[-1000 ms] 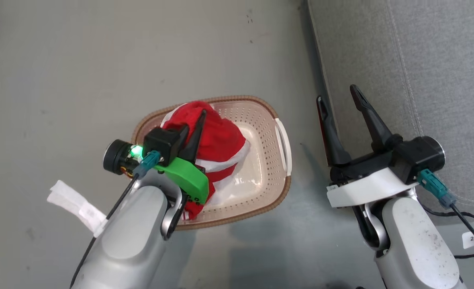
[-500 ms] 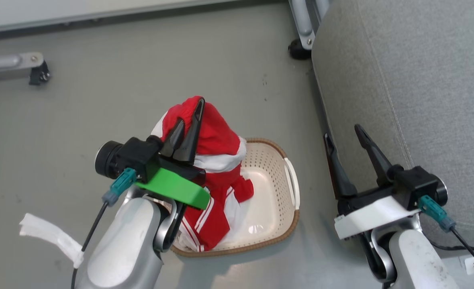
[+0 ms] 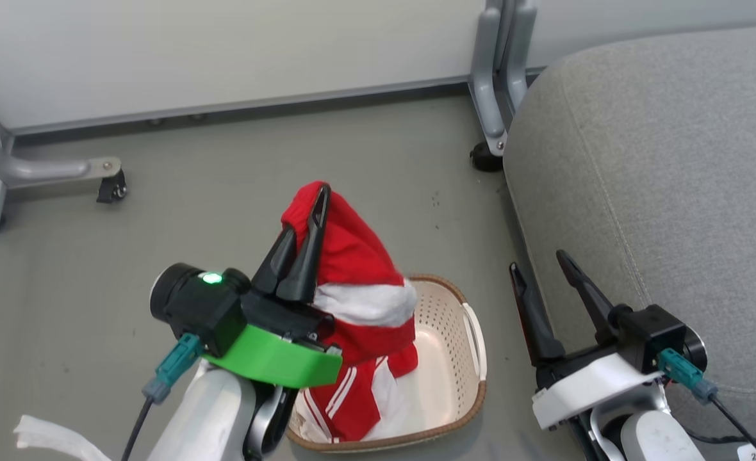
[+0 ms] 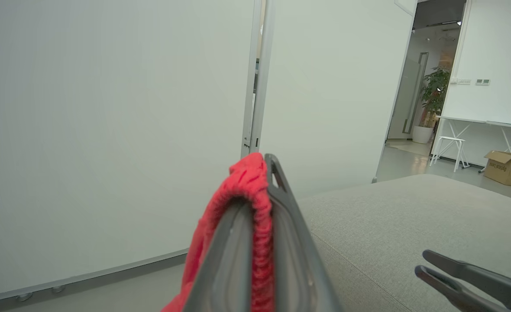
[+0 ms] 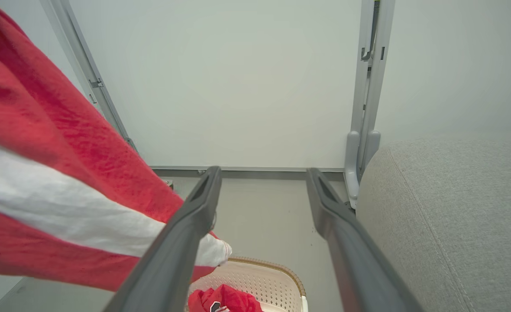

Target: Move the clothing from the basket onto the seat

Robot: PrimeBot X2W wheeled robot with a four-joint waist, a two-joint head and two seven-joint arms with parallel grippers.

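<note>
My left gripper (image 3: 311,208) is shut on a red garment with a white band (image 3: 359,282), lifted above the cream basket (image 3: 455,333); the red cloth (image 4: 249,203) folds between its fingers in the left wrist view. A second red garment with white stripes (image 3: 349,397) lies in the basket, its top showing as a red heap (image 5: 223,301) in the right wrist view. My right gripper (image 3: 541,269) stands open and empty beside the grey seat (image 3: 660,166), right of the basket. In the right wrist view the held garment (image 5: 43,173) hangs at the left and the seat (image 5: 454,203) is at the right.
A white wall panel on grey metal legs with castors (image 3: 493,102) stands behind the basket and seat. A second castor leg (image 3: 64,169) is at the far left. A strip of white tape (image 3: 51,438) is fixed to the cable of my left arm.
The left gripper has lifted the red garment up out of the basket. The head camera has tilted up, so the wall and legs have come into view. The right gripper stays open.
</note>
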